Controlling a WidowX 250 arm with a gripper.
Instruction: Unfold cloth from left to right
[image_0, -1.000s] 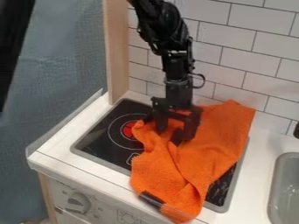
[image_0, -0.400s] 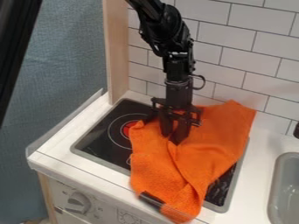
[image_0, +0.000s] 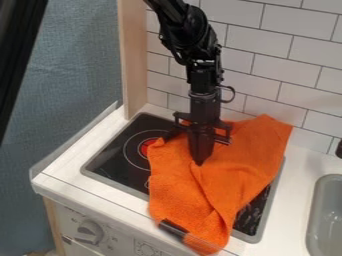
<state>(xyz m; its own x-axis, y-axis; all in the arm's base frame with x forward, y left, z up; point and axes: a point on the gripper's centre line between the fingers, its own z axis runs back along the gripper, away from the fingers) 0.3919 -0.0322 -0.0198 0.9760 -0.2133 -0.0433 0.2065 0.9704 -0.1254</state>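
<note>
Firstly, one orange cloth (image_0: 230, 180), rumpled and creased, laid across the right part of the black stove (image_0: 110, 157), its near end reaching over the counter edge in front of the stove. One black gripper (image_0: 199, 162), pointing down above the stove, fingers together, tips at the cloth; whether fabric is pinched between them, cannot tell. One grey sink (image_0: 316, 202), right of the stove. One knob (image_0: 89, 232), below the stove's front. One tiled wall (image_0: 270, 62), behind the stove.
</note>
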